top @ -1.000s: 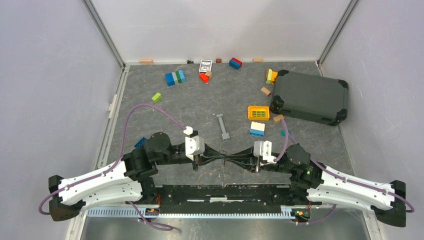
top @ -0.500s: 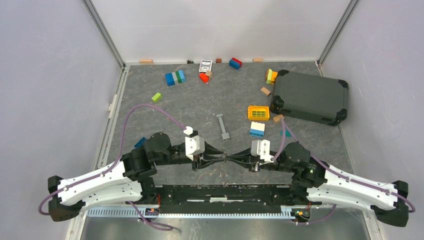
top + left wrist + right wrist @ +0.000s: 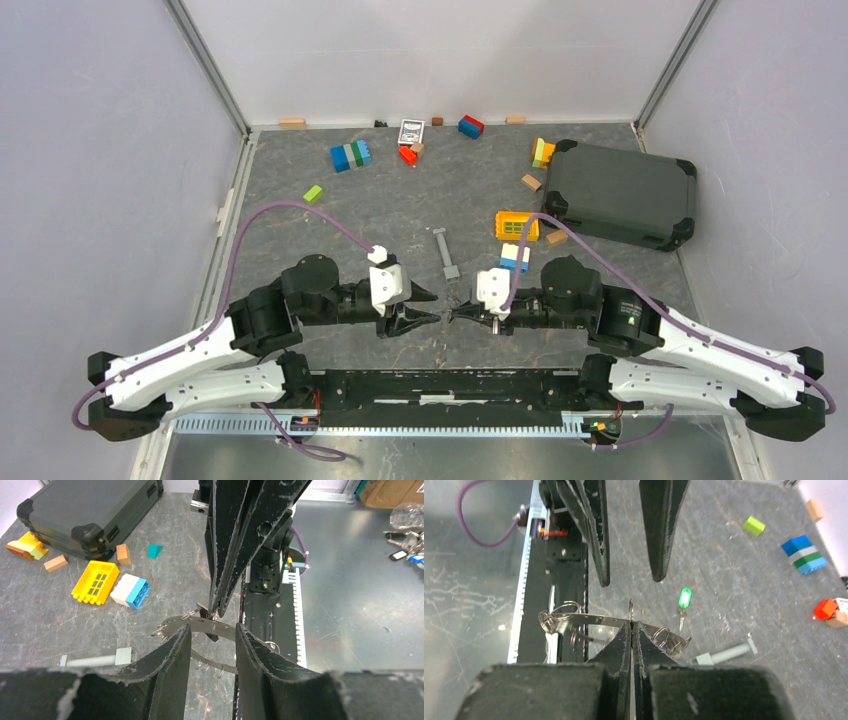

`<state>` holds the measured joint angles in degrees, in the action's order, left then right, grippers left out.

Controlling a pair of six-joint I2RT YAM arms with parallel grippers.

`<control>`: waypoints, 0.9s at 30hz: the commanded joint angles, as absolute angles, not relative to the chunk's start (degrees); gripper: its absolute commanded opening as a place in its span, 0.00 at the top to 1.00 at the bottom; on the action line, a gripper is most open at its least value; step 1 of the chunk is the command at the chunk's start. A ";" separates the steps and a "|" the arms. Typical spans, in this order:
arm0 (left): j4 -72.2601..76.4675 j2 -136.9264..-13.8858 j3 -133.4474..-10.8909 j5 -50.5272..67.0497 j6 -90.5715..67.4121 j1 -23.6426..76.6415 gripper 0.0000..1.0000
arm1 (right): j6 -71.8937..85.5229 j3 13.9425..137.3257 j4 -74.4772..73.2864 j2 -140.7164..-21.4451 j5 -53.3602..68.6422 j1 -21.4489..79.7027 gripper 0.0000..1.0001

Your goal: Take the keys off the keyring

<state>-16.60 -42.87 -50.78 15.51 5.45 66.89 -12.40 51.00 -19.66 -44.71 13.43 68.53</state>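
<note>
The keyring [image 3: 594,620] is a curved silver band carrying several small wire rings, held high above the table between the two arms. My right gripper [image 3: 631,625] is shut on one small ring at the band's middle, also seen in the left wrist view [image 3: 216,612]. My left gripper [image 3: 214,630] is open, its fingertips just short of the keyring [image 3: 175,622]. One of the keys, with a green head [image 3: 683,600], lies loose on the table beside the left gripper [image 3: 630,580]. In the top view the two grippers [image 3: 432,305] [image 3: 458,313] face each other tip to tip.
A long grey metal bar [image 3: 446,255] lies just beyond the grippers. A yellow grid block [image 3: 517,224] and a white-and-blue brick [image 3: 515,258] sit to the right, beside a black case [image 3: 620,193]. Loose bricks dot the back. A black rail [image 3: 450,385] runs along the near edge.
The left gripper has opened, let go of the keyring and drawn back a little to the left. The right gripper has stayed shut on the keyring and its wrist has swung leftward.
</note>
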 commanded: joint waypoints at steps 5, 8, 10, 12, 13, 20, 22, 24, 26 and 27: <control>-19.64 -45.18 -53.29 14.83 8.74 66.88 0.56 | -15.11 58.11 -29.44 -48.27 13.03 68.64 1.00; -19.60 -46.58 -53.39 15.82 8.67 66.87 0.57 | -15.24 59.00 -30.36 -49.10 14.04 68.64 1.00; -19.38 -47.57 -53.43 16.53 8.69 66.89 0.60 | -15.21 59.36 -30.55 -49.55 14.91 68.62 1.00; -18.96 -48.37 -53.52 17.27 8.63 66.93 0.62 | -15.20 59.45 -30.34 -49.76 15.89 68.64 1.00; -18.54 -48.73 -53.47 17.54 8.47 66.94 0.63 | -15.21 59.37 -30.16 -49.83 16.18 68.64 1.00; -17.62 -50.15 -53.74 18.98 8.32 66.84 0.69 | -15.03 58.90 -28.97 -49.90 17.06 68.60 1.00; -17.67 -50.29 -53.70 19.22 8.32 66.89 0.70 | -15.03 58.75 -28.76 -49.86 17.08 68.60 1.00; -17.67 -50.53 -53.70 19.42 8.27 66.88 0.71 | -15.03 58.62 -28.66 -49.82 17.12 68.62 1.00; -17.74 -50.85 -53.70 19.84 8.31 66.91 0.72 | -14.95 58.43 -28.46 -49.83 17.09 68.64 1.00; -17.67 -51.01 -53.78 20.01 8.30 66.93 0.72 | -14.94 58.31 -28.35 -49.83 17.16 68.64 1.00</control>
